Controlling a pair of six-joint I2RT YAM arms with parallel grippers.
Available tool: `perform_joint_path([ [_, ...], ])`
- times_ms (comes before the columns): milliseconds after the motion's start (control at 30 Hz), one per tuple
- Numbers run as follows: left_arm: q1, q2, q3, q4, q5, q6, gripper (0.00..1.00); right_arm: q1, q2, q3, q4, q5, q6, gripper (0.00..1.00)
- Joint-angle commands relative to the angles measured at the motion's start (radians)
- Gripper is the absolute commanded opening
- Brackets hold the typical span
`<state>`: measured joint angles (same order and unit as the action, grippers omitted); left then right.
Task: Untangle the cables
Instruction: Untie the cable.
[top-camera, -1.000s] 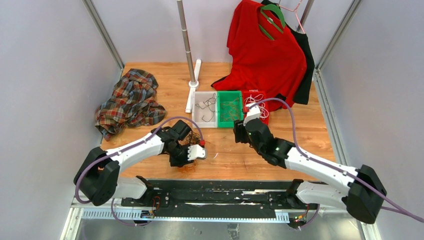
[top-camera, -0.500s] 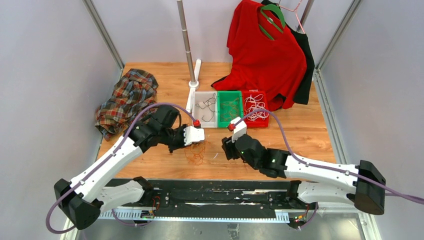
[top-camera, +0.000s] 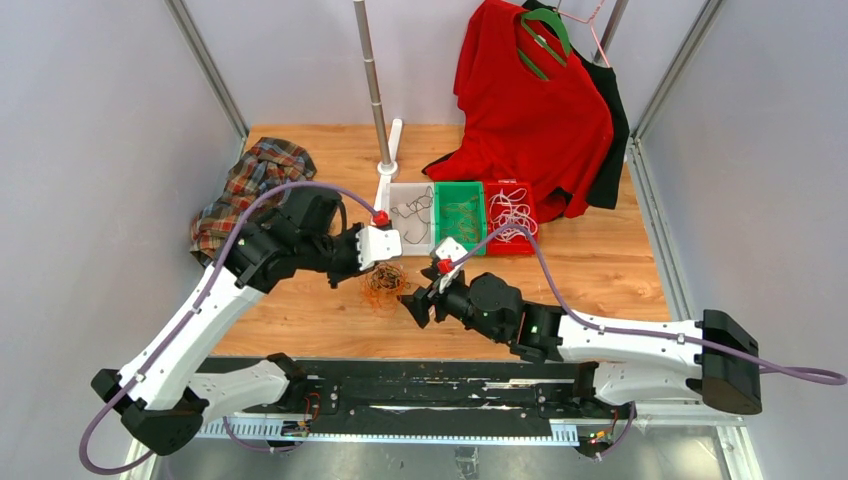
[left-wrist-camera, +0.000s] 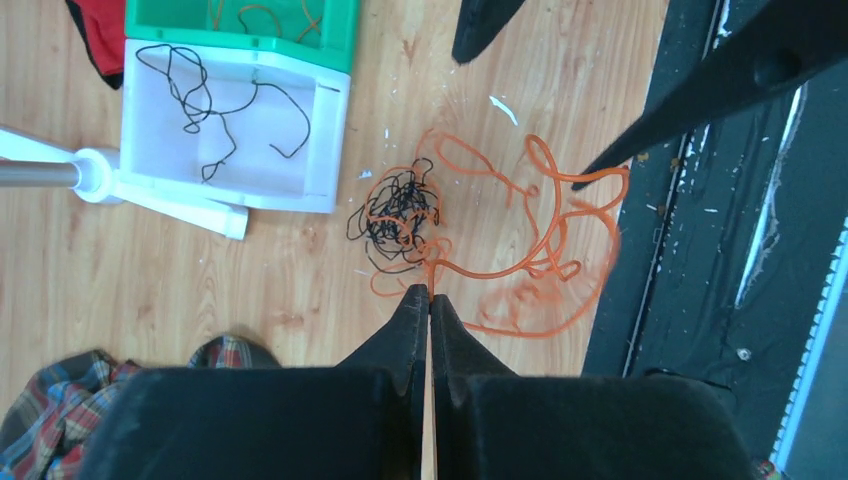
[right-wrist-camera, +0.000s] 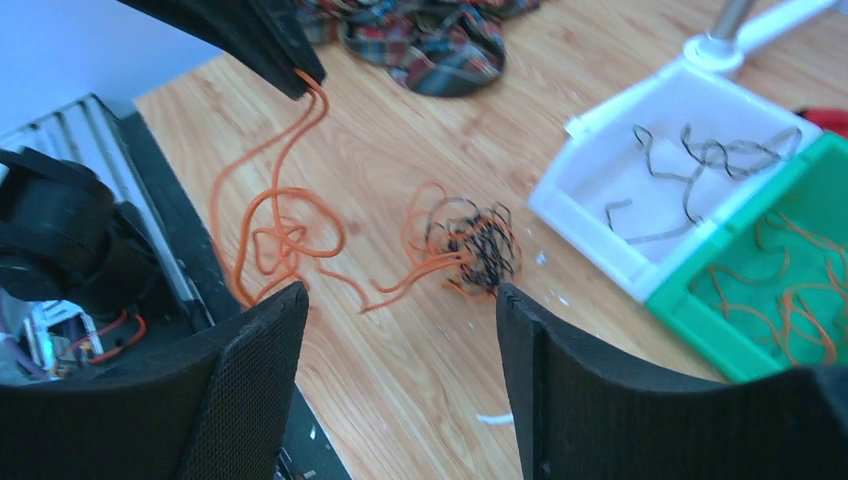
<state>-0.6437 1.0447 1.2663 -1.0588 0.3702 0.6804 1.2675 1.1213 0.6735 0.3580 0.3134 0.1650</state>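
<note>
Left gripper (left-wrist-camera: 430, 298): fingers pressed together, pinching one strand of the orange cable (left-wrist-camera: 545, 235) right at the tips. In the right wrist view these black tips sit at the upper left of the frame, with the orange strand running down from them to the loops.

Right gripper (right-wrist-camera: 400, 300): fingers spread wide, nothing between them. In the overhead view it sits at frame centre, just right of the tangle (top-camera: 383, 283).

The tangle lies on the wooden table (top-camera: 600, 270), centre of the overhead frame, between the two grippers. It is a tight black clump (left-wrist-camera: 395, 212) with orange loops threaded through it and fanning out to the right in the left wrist view. The lowest orange loops there are blurred, so I cannot tell whether they rest on the wood or hang off it.

There are three bins in a row above the tangle in the overhead frame:
- The white bin (left-wrist-camera: 335, 130) holds black cables (left-wrist-camera: 200, 90).
- The green bin (left-wrist-camera: 240, 45) holds orange cables (right-wrist-camera: 790, 310).
- The red bin (top-camera: 512, 250) holds white cables (top-camera: 512, 212).

A plaid shirt (top-camera: 258, 165) is heaped at the left of the overhead frame.
</note>
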Motion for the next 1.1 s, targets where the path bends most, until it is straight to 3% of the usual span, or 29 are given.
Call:
perform_joint_path([
  [0, -0.004, 0.029, 0.107, -0.126, -0.017, -0.020, 0.00, 0.012, 0.025, 0.041, 0.154, -0.094, -0.046, 0.69],
  [233, -0.004, 0.056, 0.218, -0.133, -0.080, -0.051, 0.00, 0.013, -0.085, -0.079, 0.315, 0.004, 0.081, 0.70],
  [367, -0.004, 0.081, 0.245, -0.133, -0.100, -0.067, 0.00, 0.019, -0.153, -0.089, 0.289, 0.036, 0.101, 0.70],
  [600, -0.004, 0.104, 0.243, -0.130, -0.118, -0.053, 0.00, 0.020, -0.175, 0.041, 0.157, 0.049, 0.038, 0.72],
  [900, -0.005, 0.103, 0.244, -0.129, -0.039, -0.049, 0.00, 0.013, 0.046, 0.234, -0.004, -0.013, -0.100, 0.75],
  [1067, -0.004, 0.079, 0.265, -0.129, 0.018, -0.044, 0.00, -0.020, 0.134, 0.219, 0.034, 0.007, -0.129, 0.74],
])
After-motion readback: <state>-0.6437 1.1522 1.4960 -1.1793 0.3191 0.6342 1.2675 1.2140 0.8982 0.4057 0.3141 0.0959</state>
